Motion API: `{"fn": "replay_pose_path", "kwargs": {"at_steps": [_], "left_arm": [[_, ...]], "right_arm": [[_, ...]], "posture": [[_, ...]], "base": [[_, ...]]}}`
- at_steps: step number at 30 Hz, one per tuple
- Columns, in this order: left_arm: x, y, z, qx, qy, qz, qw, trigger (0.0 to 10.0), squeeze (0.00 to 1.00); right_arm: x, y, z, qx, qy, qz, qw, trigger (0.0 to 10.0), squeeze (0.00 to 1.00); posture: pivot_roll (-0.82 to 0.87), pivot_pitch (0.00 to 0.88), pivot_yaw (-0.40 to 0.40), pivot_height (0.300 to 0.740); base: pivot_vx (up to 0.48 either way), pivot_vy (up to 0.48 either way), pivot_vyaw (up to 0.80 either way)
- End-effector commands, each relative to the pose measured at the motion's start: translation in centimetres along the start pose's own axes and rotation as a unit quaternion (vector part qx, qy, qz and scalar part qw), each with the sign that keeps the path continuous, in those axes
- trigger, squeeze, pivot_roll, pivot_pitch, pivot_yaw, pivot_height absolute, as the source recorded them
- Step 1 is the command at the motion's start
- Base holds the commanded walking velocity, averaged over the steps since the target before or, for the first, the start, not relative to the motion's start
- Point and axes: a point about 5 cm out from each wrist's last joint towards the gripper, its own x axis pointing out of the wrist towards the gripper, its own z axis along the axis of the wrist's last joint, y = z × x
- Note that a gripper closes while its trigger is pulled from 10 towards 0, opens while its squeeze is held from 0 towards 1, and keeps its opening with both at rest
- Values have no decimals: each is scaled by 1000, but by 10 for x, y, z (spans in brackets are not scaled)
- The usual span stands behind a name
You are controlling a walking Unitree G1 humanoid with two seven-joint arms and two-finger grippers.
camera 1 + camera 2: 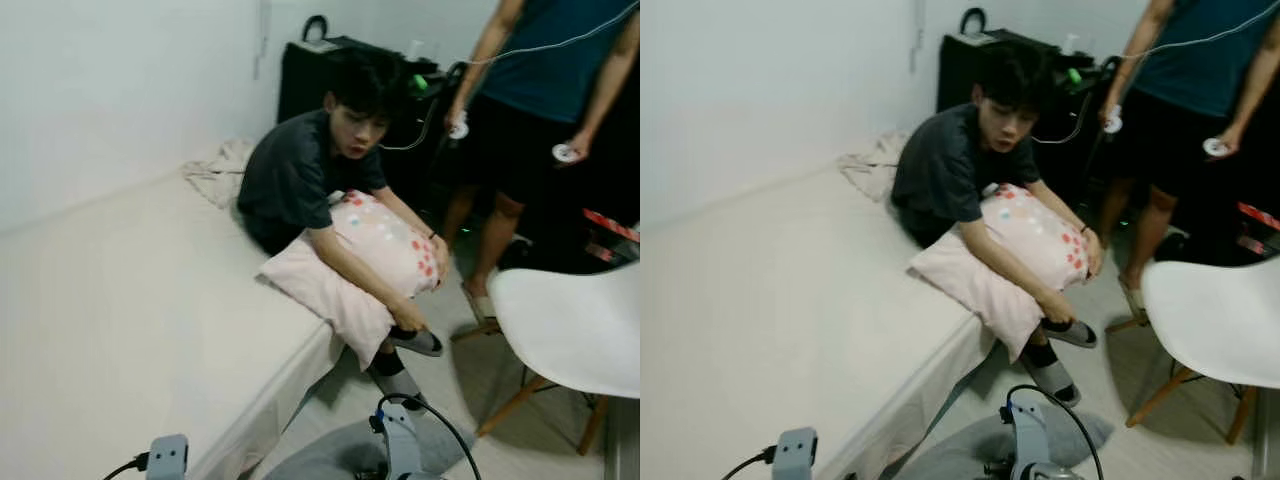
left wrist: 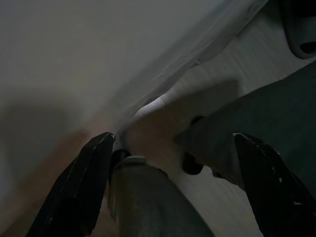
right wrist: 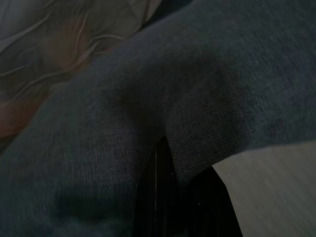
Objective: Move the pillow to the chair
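A pink pillow [image 1: 375,250] with coloured dots lies across the lap of a person [image 1: 310,170] in a dark shirt who sits on the bed's edge, with both arms wrapped over it. The white chair [image 1: 575,325] with wooden legs stands to the right, about a pillow's width from it. My left arm [image 1: 168,458] hangs low beside the bed. In the left wrist view the left gripper [image 2: 173,192] is open, with nothing between its black fingers [image 2: 79,187]. My right arm [image 1: 400,440] hangs low and its gripper holds a grey pillow [image 3: 148,98].
The white bed [image 1: 130,300] takes up the left, with a crumpled cloth [image 1: 215,170] near the wall. A second person [image 1: 540,110] stands at the back right holding controllers with cables. Behind is a black cabinet [image 1: 305,80]. The grey pillow hangs from my right gripper.
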Motion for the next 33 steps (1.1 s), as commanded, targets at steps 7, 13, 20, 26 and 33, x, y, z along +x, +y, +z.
{"fn": "replay_pose_path", "kwargs": {"at_steps": [7,13,20,26,33], "left_arm": [[2,-9,1,2,4,-15,1000,10000,0],[3,-9,2,-4,4,-14,1000,10000,0],[3,-9,2,-9,4,-12,1000,10000,0],[3,-9,3,-8,3,-14,1000,10000,0],[4,-10,5,-7,2,-17,1000,10000,0]], "right_arm": [[-3,-10,3,-5,-4,-18,1000,10000,0],[-3,-10,3,-7,-1,-18,1000,10000,0],[-3,-10,4,-10,0,-16,1000,10000,0],[-3,-9,4,-9,-1,-16,1000,10000,0],[-3,-10,5,-11,-1,-18,1000,10000,0]], "posture": [[122,32,-142,740],[124,33,-143,740],[128,33,-144,740],[127,33,-144,740],[127,31,-145,740]], "base": [[0,-458,0],[0,-347,-104],[0,0,-603],[0,0,-598],[0,0,-602]]}}
